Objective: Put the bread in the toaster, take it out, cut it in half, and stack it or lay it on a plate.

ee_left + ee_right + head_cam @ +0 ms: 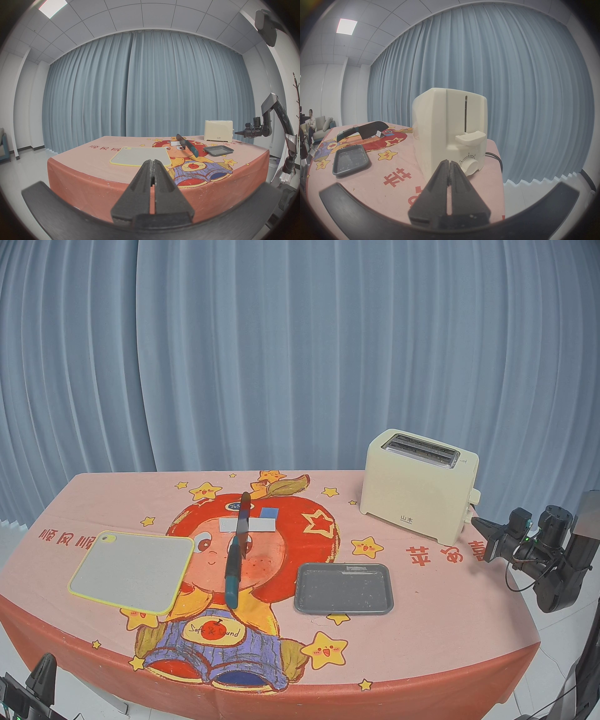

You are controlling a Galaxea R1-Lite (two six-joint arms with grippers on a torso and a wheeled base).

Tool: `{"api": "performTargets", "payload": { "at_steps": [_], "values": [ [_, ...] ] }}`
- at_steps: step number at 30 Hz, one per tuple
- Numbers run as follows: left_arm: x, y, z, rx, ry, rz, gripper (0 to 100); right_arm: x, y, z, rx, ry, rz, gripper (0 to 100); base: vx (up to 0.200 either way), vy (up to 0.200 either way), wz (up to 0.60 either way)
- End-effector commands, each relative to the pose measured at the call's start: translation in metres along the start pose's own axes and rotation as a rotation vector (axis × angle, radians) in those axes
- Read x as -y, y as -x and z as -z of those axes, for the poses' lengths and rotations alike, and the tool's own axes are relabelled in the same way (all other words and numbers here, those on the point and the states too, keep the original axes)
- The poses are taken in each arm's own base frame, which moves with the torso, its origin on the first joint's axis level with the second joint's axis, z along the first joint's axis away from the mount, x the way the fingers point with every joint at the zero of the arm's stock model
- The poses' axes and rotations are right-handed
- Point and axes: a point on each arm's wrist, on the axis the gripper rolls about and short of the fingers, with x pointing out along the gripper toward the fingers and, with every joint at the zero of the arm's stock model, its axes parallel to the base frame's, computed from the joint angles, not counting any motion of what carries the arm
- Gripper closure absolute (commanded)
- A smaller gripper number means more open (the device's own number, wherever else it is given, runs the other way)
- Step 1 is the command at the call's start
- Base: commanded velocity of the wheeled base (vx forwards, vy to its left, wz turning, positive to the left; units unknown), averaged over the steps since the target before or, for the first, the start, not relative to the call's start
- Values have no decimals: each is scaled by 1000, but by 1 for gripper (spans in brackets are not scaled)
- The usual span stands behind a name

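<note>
Right gripper (449,163), fingers clenched together, hangs off the table's (437,621) right edge, near the toaster's (419,487) lever end; what its slots hold I cannot tell. Grey plate (344,588) lies toward the front edge, knife (236,552) between it and the cutting board (132,571). Left gripper (153,162), likewise clenched, hovers off the front-left corner

Toaster (419,484): smooth cream plastic, faint sheen. Plate (344,588): dark grey, matt. Board (132,571): matt grey plastic. Tabletop (450,621): printed cloth cover. Curtain (300,352): matt pleated cloth.
</note>
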Motion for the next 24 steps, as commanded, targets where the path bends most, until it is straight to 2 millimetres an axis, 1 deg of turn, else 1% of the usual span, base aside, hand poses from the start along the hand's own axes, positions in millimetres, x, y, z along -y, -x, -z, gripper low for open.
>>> {"api": "performTargets", "payload": {
  "at_steps": [1,8,11,18,24],
  "values": [
    [0,-1,5,-18,0,-1,100,2,-3,0,6,3,2,100,0,0,0],
    [0,-1,5,-18,0,1,100,4,-5,2,6,2,8,100,0,0,0],
    [0,-1,5,-18,0,1,100,7,-10,3,4,5,68,100,0,0,0],
    [0,-1,5,-18,0,1,100,2,-14,10,-12,2,61,100,0,0,0],
    [0,-1,5,-18,0,1,100,0,-16,10,-13,2,51,100,0,0,0]
  ]
}}
